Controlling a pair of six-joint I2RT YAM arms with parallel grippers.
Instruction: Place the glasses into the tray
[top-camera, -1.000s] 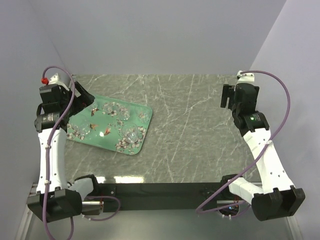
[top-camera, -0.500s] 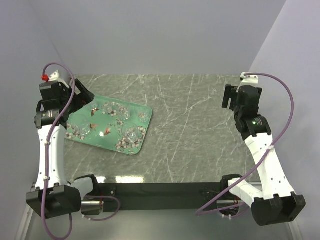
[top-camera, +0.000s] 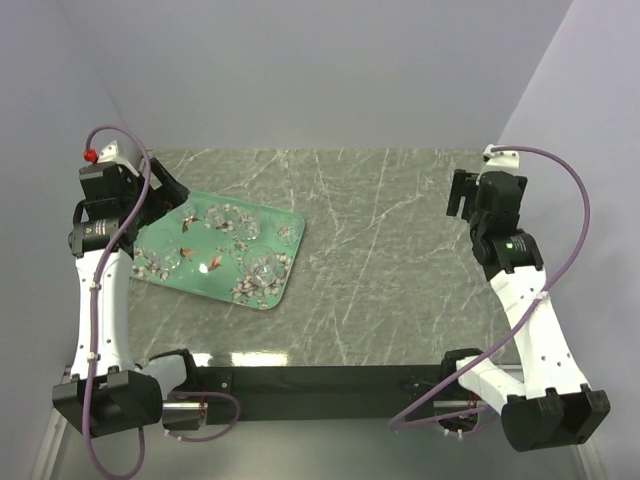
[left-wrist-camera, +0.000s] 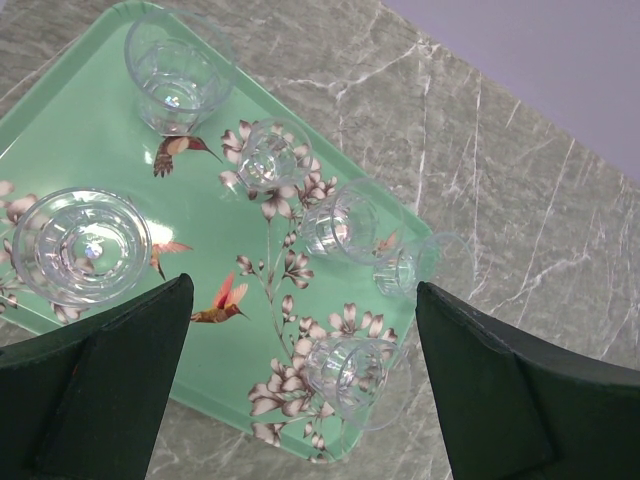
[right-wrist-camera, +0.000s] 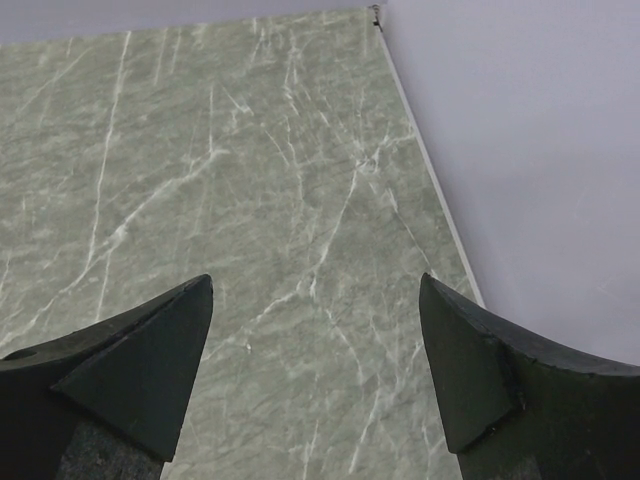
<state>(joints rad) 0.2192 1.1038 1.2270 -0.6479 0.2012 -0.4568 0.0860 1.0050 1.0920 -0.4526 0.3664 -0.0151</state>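
The mint-green tray (top-camera: 215, 284) with blossom print lies at the table's left. Several clear glasses stand inside it, among them a wide one (top-camera: 263, 268) near its front right. In the left wrist view the tray (left-wrist-camera: 100, 140) covers the left and middle of the picture. A large glass (left-wrist-camera: 80, 246) is at its left and a smaller glass (left-wrist-camera: 345, 370) is near its corner. My left gripper (left-wrist-camera: 303, 290) hovers open above them, holding nothing, and it sits over the tray's far left end (top-camera: 172, 200). My right gripper (top-camera: 456, 195) is open and empty over bare marble (right-wrist-camera: 315, 285).
The grey-green marble table (top-camera: 390, 260) is closed in by pale walls at the back and on both sides. The right wall (right-wrist-camera: 520, 150) meets the table close to my right gripper. The arm bases stand along the black front edge (top-camera: 320, 378).
A second ago both arms shifted slightly, the left wrist toward the back left and the right arm to the right. Since half a second ago nothing has moved.
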